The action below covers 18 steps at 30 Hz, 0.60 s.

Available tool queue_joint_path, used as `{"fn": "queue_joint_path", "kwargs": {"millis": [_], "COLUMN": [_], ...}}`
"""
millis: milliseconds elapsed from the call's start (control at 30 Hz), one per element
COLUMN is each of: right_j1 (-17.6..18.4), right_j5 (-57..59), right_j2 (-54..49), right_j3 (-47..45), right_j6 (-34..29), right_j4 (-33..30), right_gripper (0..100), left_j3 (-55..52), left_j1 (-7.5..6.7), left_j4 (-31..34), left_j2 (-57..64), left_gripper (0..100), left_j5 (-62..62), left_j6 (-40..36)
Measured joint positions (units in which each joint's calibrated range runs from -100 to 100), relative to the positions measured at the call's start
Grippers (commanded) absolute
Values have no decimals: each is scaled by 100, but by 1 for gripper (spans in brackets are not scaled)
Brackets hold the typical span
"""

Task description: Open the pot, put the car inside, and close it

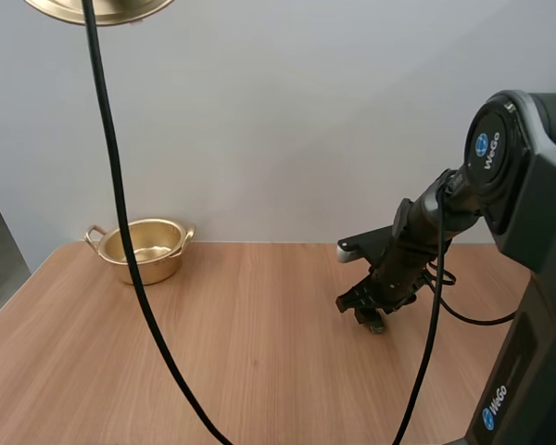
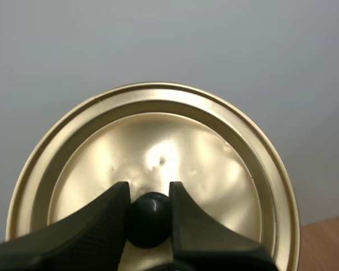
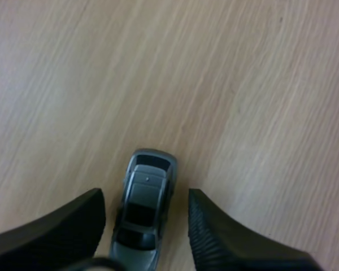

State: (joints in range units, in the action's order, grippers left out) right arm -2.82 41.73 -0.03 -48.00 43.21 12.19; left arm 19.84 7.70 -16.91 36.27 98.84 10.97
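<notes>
One small grey car point(image 3: 142, 212) with dark windows and a glossy roof sits on the wooden table point(image 1: 259, 352), well right of the one open gold pot point(image 1: 141, 248). The right gripper point(image 3: 146, 195) straddles it, jaws wide and not touching. The left gripper point(image 2: 150, 192) pinches the black knob point(image 2: 150, 221) of the single gold lid point(image 2: 158, 135), raised well above the pot.

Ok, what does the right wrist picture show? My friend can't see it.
A small grey toy car sits on the light wooden table, between the two black fingers of the right gripper, which stand open, one on each side of it.
</notes>
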Motion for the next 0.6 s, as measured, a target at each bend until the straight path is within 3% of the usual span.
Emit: {"fn": "queue_joint_path", "kwargs": {"millis": [67,100,400,600], "right_j1": [0,0,7,258], "right_j5": [-49,-75,-620,-462], "right_j2": [64,70,32,-398], "right_j3": [0,0,228,1054], "right_j6": [0,0,79,479], "right_j4": [15,15,8,620], "right_gripper": [7,0,0,0], "left_j3": [0,0,0,0], "left_j1": [0,0,0,0], "left_j4": [0,0,-112,-268], "left_j2": [0,0,0,0], "left_gripper": [0,0,0,0], "left_j5": [0,0,-18,-192], "left_j6": [0,0,0,-278]}}
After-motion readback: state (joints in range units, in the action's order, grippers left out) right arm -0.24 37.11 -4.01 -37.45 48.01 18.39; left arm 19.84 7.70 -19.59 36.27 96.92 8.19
